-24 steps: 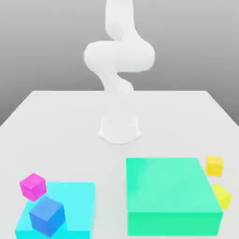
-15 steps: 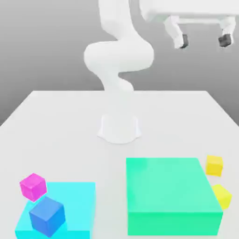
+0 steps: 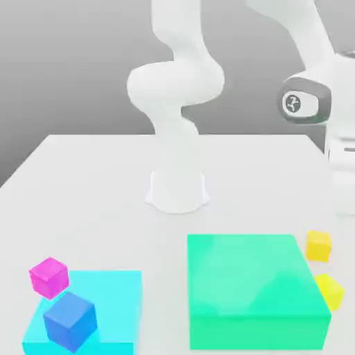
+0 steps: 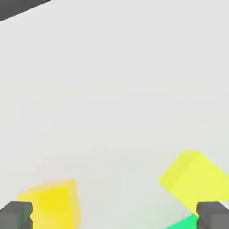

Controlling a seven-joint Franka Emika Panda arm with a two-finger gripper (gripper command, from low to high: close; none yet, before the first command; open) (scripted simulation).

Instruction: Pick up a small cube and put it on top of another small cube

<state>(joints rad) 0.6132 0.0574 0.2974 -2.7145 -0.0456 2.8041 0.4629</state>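
Two small yellow cubes lie on the white table at the exterior view's right, just beside the big green block point(image 3: 253, 284): one point(image 3: 319, 245) farther back, one point(image 3: 330, 290) nearer the front. In the hand view both appear below the hand, one cube point(image 4: 51, 203) close to one dark fingertip point(image 4: 18, 214) and the other cube point(image 4: 197, 176) close to the opposite fingertip. My gripper point(image 4: 115, 215) is open wide above them with nothing between its fingers. The arm's wrist point(image 3: 305, 102) hangs over the table's right side.
A flat cyan slab point(image 3: 111, 298) sits at the front on the exterior view's left, with a blue cube point(image 3: 69, 320) on it and a magenta cube point(image 3: 48, 276) at its corner. The robot base point(image 3: 177, 191) stands mid-table. The green block's corner point(image 4: 183, 222) lies under the hand.
The arm has swung down and to the exterior view's right; the hand, high up half a second ago, now hangs lower over the yellow cubes. No cube has moved.
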